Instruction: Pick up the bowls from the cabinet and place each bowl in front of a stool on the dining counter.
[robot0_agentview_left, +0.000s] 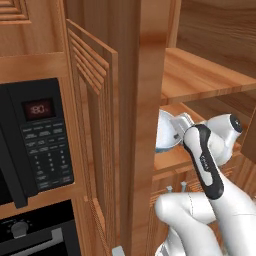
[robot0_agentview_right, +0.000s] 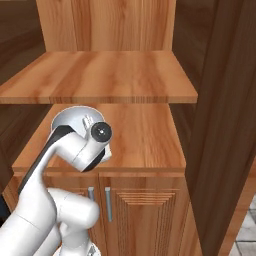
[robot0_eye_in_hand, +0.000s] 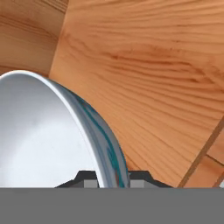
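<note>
Gripper (robot0_eye_in_hand: 112, 178) fingers were seen straddling the rim of the white, blue-patterned bowl (robot0_eye_in_hand: 52, 140), one dark fingertip (robot0_eye_in_hand: 85, 177) inside the wall and the other outside it, so the jaws were closed on that rim. In the hand view the bowl's glossy white interior was shown to the left and its blue-and-teal patterned outside edge ran down to the fingertips, with the plank shelf (robot0_eye_in_hand: 153, 78) behind.

From the left base view the bowl (robot0_agentview_left: 166, 132) was located on the lower shelf of the orange cabinet (robot0_agentview_left: 135, 100), just behind the arm's wrist, beside an opened slatted door (robot0_agentview_left: 92, 130). A black microwave (robot0_agentview_left: 35, 140) was mounted to the left of the cabinet.

From the right base view the bowl (robot0_agentview_right: 70, 117) was placed at the left side of the lower shelf (robot0_agentview_right: 145, 135), partly hidden by the wrist. An upper shelf (robot0_agentview_right: 105, 75) was visible above it, and closed doors with slim metal handles (robot0_agentview_right: 108, 203) lay beneath.
</note>
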